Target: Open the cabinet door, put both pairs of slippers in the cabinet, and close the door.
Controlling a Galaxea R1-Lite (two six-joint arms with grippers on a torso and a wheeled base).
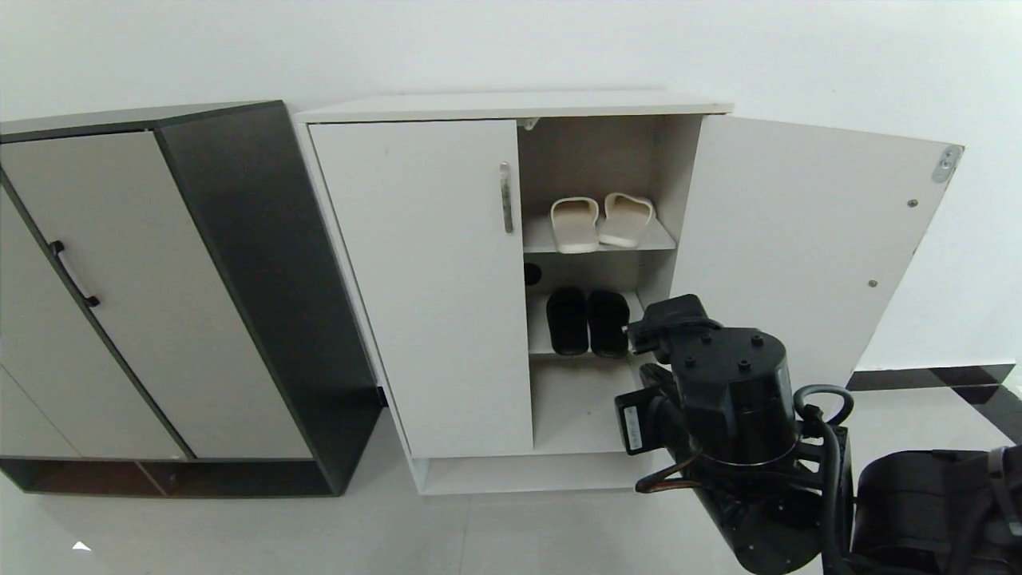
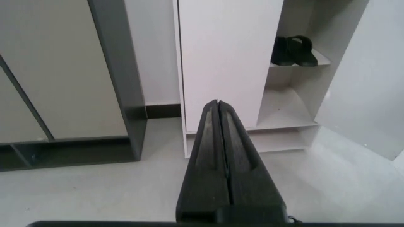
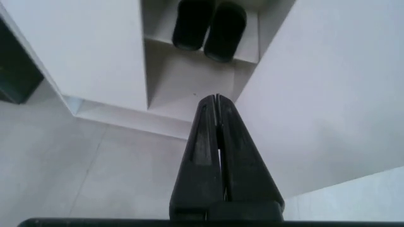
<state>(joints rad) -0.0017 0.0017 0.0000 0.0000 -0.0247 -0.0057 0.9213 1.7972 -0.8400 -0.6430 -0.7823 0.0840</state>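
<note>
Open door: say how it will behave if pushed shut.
The open door looks like a flat, stiff panel, so it should swing, not bend. It seems thin, so probably light. Its smooth face may let the shut right gripper slide.

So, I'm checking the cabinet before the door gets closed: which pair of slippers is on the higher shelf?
The white pair: it sits on the upper shelf, directly above the black pair.

The white cabinet (image 1: 415, 279) has its right door (image 1: 798, 239) open, beige slippers (image 1: 575, 224) shelved above black slippers (image 1: 568, 321).
</note>
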